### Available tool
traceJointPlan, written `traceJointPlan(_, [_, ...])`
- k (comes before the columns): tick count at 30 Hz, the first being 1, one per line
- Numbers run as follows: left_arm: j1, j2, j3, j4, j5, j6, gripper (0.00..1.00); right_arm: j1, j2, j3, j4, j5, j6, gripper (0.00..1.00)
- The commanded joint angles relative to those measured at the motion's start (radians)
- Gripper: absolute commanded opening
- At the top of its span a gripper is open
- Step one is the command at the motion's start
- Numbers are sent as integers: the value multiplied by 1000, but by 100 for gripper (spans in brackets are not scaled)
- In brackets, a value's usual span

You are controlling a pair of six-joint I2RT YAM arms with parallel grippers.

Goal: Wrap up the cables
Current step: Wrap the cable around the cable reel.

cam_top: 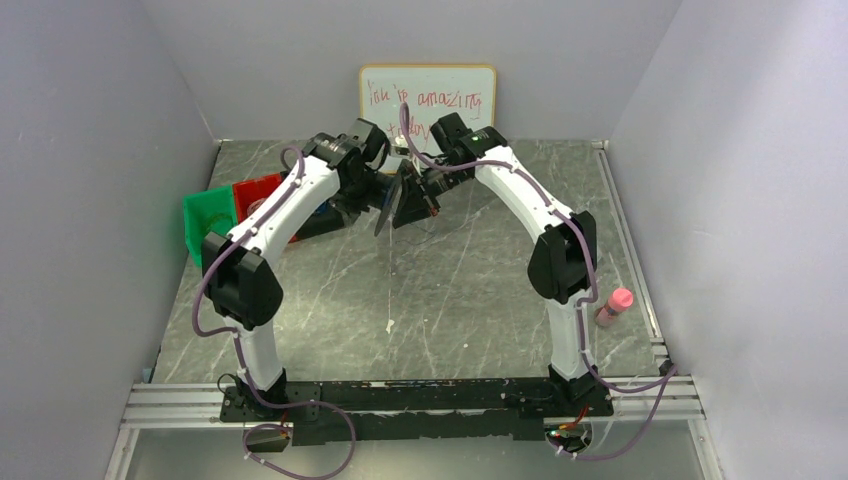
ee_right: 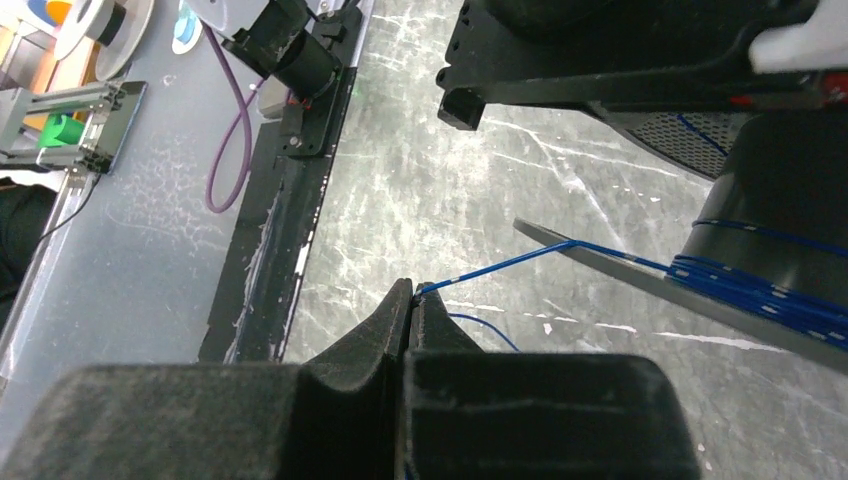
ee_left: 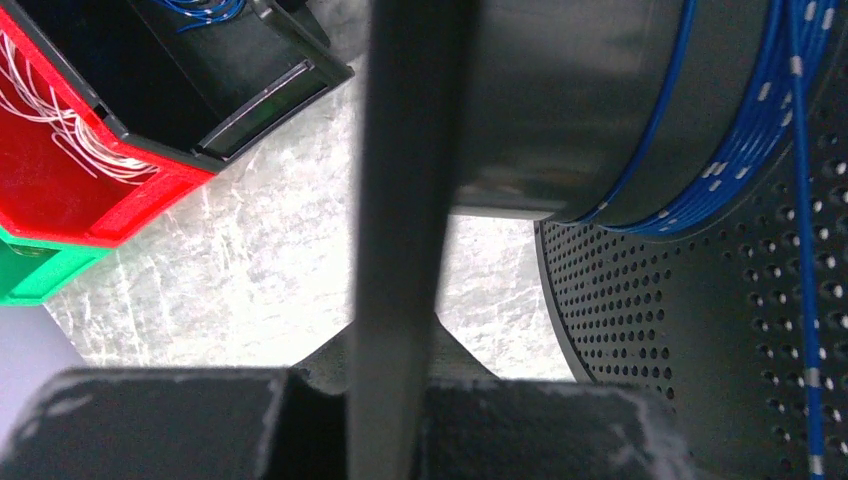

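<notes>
We judged winding underway: left gripper (ee_left: 388, 400) clenched on spool (ee_left: 560, 100) rim, right gripper (ee_right: 410, 295) pinching cable (ee_right: 500, 266) at its tips; next needed another taut turn.

The table (cam_top: 460, 300) has a grey, marble-patterned top with white veining. Plain pale-lavender walls enclose it on three sides: left wall (cam_top: 90, 200), back wall (cam_top: 300, 60), right wall (cam_top: 740, 200). A whiteboard (cam_top: 440, 85) with red handwriting stands against the back wall. An aluminium rail (cam_top: 170, 405) borders the near edge; a second rail (cam_top: 625, 230) follows the right edge. Lighting is even and diffuse.
</notes>
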Motion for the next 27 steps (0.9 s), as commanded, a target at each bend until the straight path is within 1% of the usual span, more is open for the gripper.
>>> traceJointPlan(1, [139, -34, 120, 308, -203, -218, 2, 71, -13, -21, -343, -106, 11, 1])
traceJointPlan(5, [223, -84, 117, 342, -32, -278, 2, 72, 8, -33, -343, -110, 10, 1])
traceJointPlan(7, [257, -114, 110, 372, 30, -300, 2, 71, 16, -31, -343, -113, 11, 1])
traceJointPlan(16, [408, -150, 135, 389, 290, -383, 2, 72, 32, -41, -345, -105, 8, 1])
traceJointPlan(23, [475, -188, 121, 423, 470, -354, 2, 62, 43, -38, -345, -82, 2, 1])
traceJointPlan(27, [540, -220, 111, 435, 574, -339, 2, 29, 42, -40, -345, -81, -2, 1])
